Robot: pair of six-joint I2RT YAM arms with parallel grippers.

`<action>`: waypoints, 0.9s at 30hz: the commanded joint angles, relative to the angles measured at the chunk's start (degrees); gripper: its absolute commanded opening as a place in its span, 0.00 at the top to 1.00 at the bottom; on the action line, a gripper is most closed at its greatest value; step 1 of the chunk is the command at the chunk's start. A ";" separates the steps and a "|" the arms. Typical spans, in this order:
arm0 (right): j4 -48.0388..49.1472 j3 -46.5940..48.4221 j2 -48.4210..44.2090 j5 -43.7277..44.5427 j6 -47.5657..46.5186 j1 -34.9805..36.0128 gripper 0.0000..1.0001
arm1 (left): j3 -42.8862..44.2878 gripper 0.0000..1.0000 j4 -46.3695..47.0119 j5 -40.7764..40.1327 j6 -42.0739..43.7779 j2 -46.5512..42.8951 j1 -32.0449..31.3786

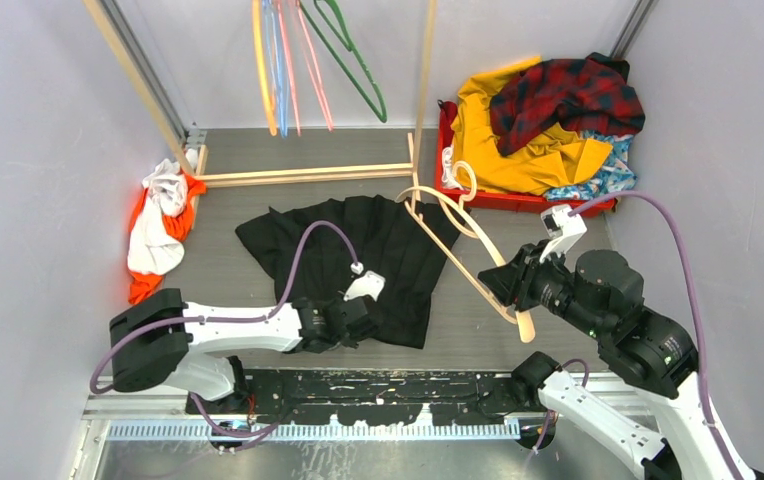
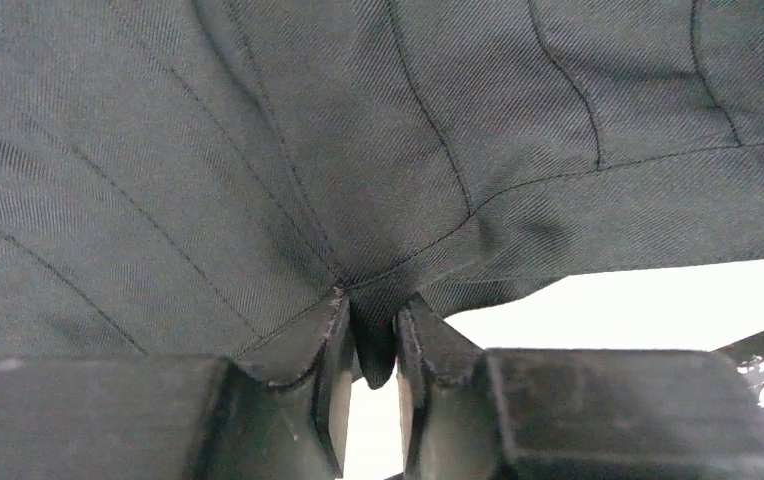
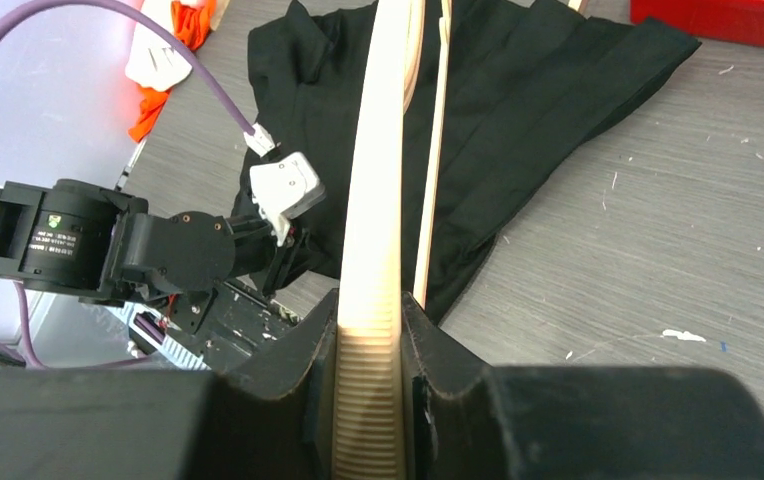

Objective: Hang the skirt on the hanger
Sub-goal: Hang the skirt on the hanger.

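Grey table had one black skirt lying flat in the middle, in front of the two arms. One arm, the left gripper, pinched the near edge of the skirt, with a fold squeezed between its fingers. The right gripper was closed tight on one wooden hanger, held over the skirt's right side. One red bin at the back right was full of clothes. One orange and white pile lay on the left.

Black skirt with thin stitched lines, cream hanger, red bin, yellow cloth, red and dark checked shirt, blue flowery cloth, white and orange clothes, grey table
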 commanded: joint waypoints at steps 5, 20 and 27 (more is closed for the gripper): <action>-0.46 -0.10 -2.62 -2.16 1.98 -0.08 0.99 | 8.43 1.00 -0.86 -2.51 2.44 2.09 1.11; -17.85 8.98 -7.09 -10.85 4.51 -0.17 0.99 | 29.51 1.00 -11.79 12.75 8.70 12.22 17.98; -20.43 6.98 -8.97 -22.84 4.95 -2.19 0.99 | 32.97 1.00 -11.58 15.86 10.13 14.86 21.02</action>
